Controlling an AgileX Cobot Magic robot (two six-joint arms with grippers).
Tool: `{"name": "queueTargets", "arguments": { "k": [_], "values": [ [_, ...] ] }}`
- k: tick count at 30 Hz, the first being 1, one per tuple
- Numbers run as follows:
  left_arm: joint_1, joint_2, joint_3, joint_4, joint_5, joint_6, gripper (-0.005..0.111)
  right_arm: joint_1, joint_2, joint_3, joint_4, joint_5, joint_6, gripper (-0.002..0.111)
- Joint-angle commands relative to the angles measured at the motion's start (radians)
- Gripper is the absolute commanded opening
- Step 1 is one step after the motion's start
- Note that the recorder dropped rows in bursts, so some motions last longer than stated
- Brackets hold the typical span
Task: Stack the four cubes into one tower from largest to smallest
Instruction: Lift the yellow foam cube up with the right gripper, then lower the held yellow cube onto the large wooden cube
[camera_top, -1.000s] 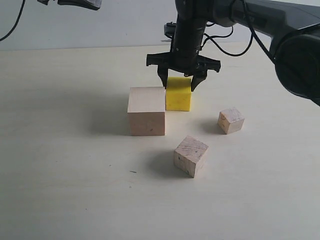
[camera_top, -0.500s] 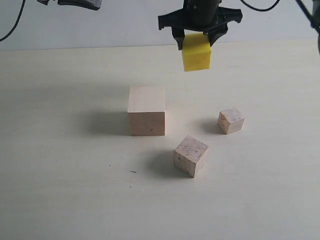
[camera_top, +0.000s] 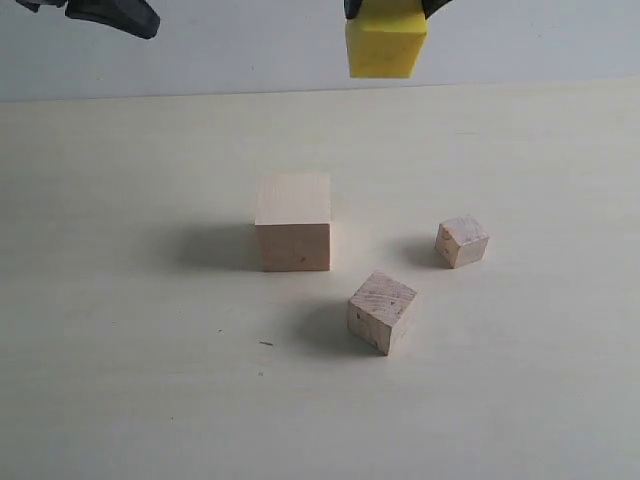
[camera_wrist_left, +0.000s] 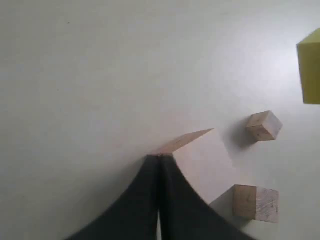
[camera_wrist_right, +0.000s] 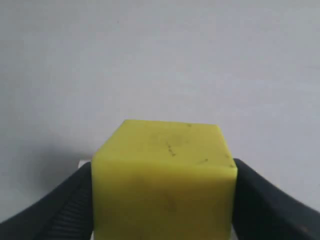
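Payload at this step is the yellow cube (camera_top: 386, 45), the tower's second tier by size. It hangs high above the worktop (camera_top: 120, 380), at the top edge of the exterior view, beyond and slightly right of the large wood cube (camera_top: 293, 222). The right gripper (camera_wrist_right: 163, 180) clamps it with one finger flat on each opposite side face. The jaws stand wide only because the cube fills the whole gap. This height appears chosen for clearance, so that the cube can pass over the large wood cube and come down square. The large wood cube rests on the worktop with its top face bare, ready to serve as base. The medium wood cube (camera_top: 381, 312) and the small wood cube (camera_top: 462, 241) lie apart from it and from each other, outside the likely transfer path. The left gripper (camera_wrist_left: 159, 200) hangs above the worktop with jaws pressed together, holding nothing, presumably parked to avoid interference.
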Motion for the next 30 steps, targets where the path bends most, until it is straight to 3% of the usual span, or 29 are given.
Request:
{"name": "queueTargets", "arguments": {
  "k": [1, 13, 30],
  "values": [
    [0.001, -0.053, 0.068, 0.016, -0.025, -0.008, 0.000, 0.064, -0.062, 0.136, 0.009, -0.005, -0.025, 0.000],
    [-0.002, -0.141, 0.172, 0.038, -0.057, -0.005, 0.000, 0.159, -0.070, 0.160, 0.089, -0.005, 0.066, 0.000],
    [-0.020, -0.160, 0.212, 0.005, -0.081, 0.017, 0.000, 0.183, 0.055, 0.160, 0.044, -0.005, 0.233, 0.000]
  ]
}}
